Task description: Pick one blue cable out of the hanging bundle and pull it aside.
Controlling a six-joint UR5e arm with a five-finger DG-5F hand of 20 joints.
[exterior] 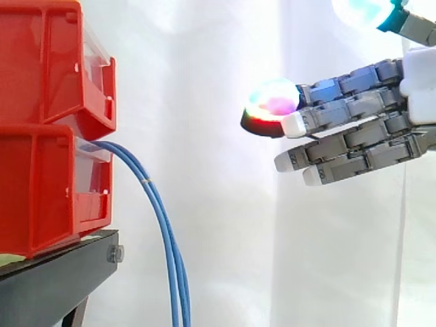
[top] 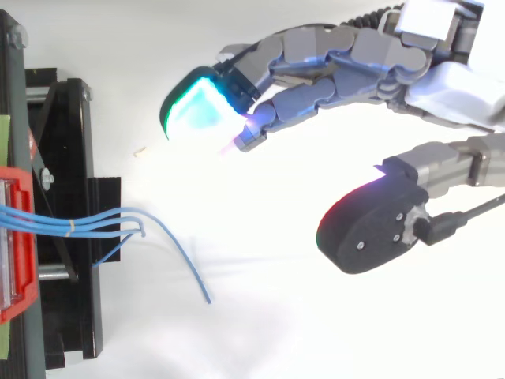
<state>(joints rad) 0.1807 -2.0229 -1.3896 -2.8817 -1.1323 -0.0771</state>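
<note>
- Hand (exterior: 361, 129): fingers nearly straight, thumb spread wide, holding nothing, well apart from the bundle.
- Blue cables (exterior: 165, 235): hang untouched from the lower red bin (exterior: 41, 197).
- Progress, as judged: approach only; selecting and pulling aside remain.

Thin blue cables (exterior: 163, 231) come out of the lower red bin (exterior: 48, 191), bend over and hang down together. 1 loose end (top: 207, 297) sticks out farther.
</note>
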